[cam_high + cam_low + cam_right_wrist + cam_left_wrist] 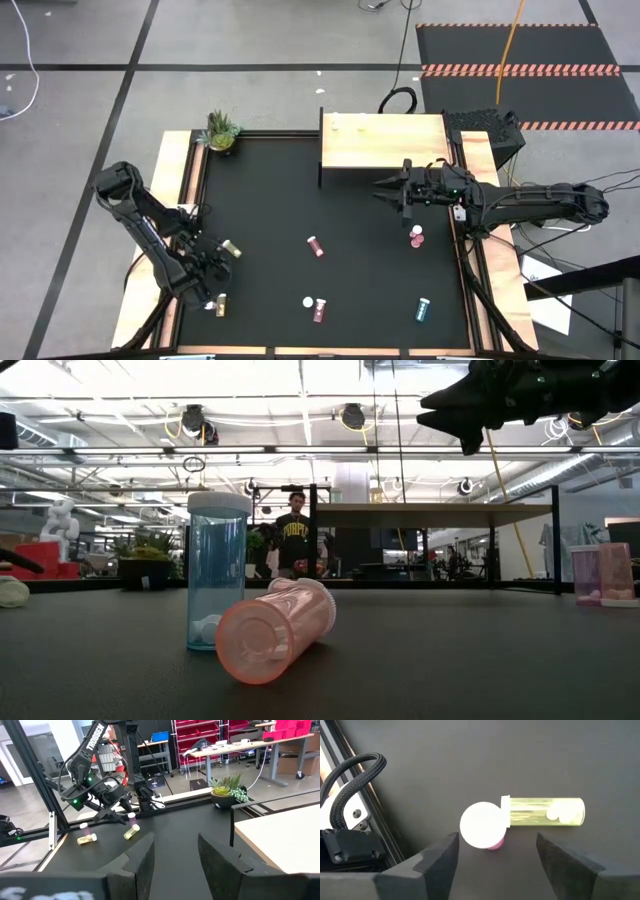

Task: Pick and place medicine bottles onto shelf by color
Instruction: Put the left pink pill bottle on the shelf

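Black tabletop with wooden side rails [270,200] fills the workspace, grey floor around it. Pale wood flat-topped shelf on thin dark legs [385,142] sits at the far edge, right of centre; a couple of tiny pale items lie on its far side, too small to identify. Right arm reaches in from the right rail, right gripper [380,187] hanging in the air just in front of the shelf's front edge, fingers parted, nothing between them. Left arm is at the near-left corner, left gripper [492,851] pointing down with fingers spread, not gripping, straddling an upright pink bottle with white cap [484,826]. Touching that cap is a yellow-gold bottle lying on its side [545,811]. Small green potted plant [221,131] stands at the far-left corner. Other bottles scattered on the black top: dark red bottle lying mid-table [316,246], pink bottle near the right rail [416,237], teal bottle at near right [423,310], another dark red one at near centre [319,311]. A person stands in the room beyond [294,535].
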`<control>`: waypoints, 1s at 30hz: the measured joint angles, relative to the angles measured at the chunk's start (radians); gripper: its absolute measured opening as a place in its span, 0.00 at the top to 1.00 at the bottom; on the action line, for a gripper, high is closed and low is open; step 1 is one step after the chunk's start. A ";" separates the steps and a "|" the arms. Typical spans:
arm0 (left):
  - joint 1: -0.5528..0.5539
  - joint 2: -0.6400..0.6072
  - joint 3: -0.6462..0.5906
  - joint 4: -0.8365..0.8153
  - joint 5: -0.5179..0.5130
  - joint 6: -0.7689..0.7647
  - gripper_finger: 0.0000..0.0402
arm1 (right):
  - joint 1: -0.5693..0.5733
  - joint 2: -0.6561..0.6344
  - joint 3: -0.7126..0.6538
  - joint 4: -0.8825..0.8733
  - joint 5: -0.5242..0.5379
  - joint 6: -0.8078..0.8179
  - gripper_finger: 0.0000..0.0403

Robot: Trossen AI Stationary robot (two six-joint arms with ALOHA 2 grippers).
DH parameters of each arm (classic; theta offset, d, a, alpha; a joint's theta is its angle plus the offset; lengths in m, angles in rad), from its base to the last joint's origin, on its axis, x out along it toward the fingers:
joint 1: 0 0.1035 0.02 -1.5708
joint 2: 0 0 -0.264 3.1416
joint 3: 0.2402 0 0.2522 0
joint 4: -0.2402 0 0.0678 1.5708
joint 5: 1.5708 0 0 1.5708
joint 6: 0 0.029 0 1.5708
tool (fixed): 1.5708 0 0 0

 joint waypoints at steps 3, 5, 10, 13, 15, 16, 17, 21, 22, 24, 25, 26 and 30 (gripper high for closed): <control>0.012 0.000 0.000 -0.001 0.001 -0.001 0.41 | 0.000 0.000 0.000 0.000 -0.002 0.010 0.64; 0.022 0.000 0.000 -0.001 0.001 -0.001 0.44 | 0.000 0.000 0.000 -0.001 -0.002 0.011 0.64; 0.044 0.000 0.000 -0.001 0.000 -0.001 0.50 | 0.000 0.000 0.000 -0.001 -0.002 0.024 0.64; 0.059 0.000 0.000 -0.001 0.001 0.000 0.52 | 0.000 0.000 0.000 -0.001 -0.003 0.035 0.64; 0.067 0.000 0.000 -0.001 0.000 -0.001 0.54 | 0.001 0.000 0.000 -0.001 -0.003 0.039 0.64; 0.070 0.000 0.000 -0.001 0.000 -0.001 0.54 | 0.002 0.000 0.000 -0.001 -0.003 0.041 0.64; 0.073 0.000 0.000 -0.001 0.000 -0.001 0.55 | 0.003 0.000 0.000 -0.001 -0.003 0.041 0.64; 0.095 0.000 0.000 -0.002 -0.011 -0.017 0.58 | 0.003 0.000 0.000 -0.001 -0.003 0.057 0.64; 0.101 0.000 0.000 -0.002 -0.016 -0.022 0.58 | 0.003 0.000 0.000 -0.001 -0.003 0.060 0.64; 0.114 0.000 0.000 -0.004 -0.023 -0.031 0.60 | 0.003 0.000 0.000 0.000 -0.012 0.064 0.64; 0.121 0.000 0.000 -0.004 -0.024 -0.032 0.61 | 0.003 0.000 0.000 -0.001 -0.024 0.067 0.64; 0.127 0.000 0.000 -0.004 -0.024 -0.032 0.62 | 0.003 0.000 0.000 -0.001 -0.027 0.070 0.64; 0.145 0.000 0.000 -0.004 -0.026 -0.032 0.67 | 0.008 0.000 0.000 -0.001 -0.029 0.090 0.64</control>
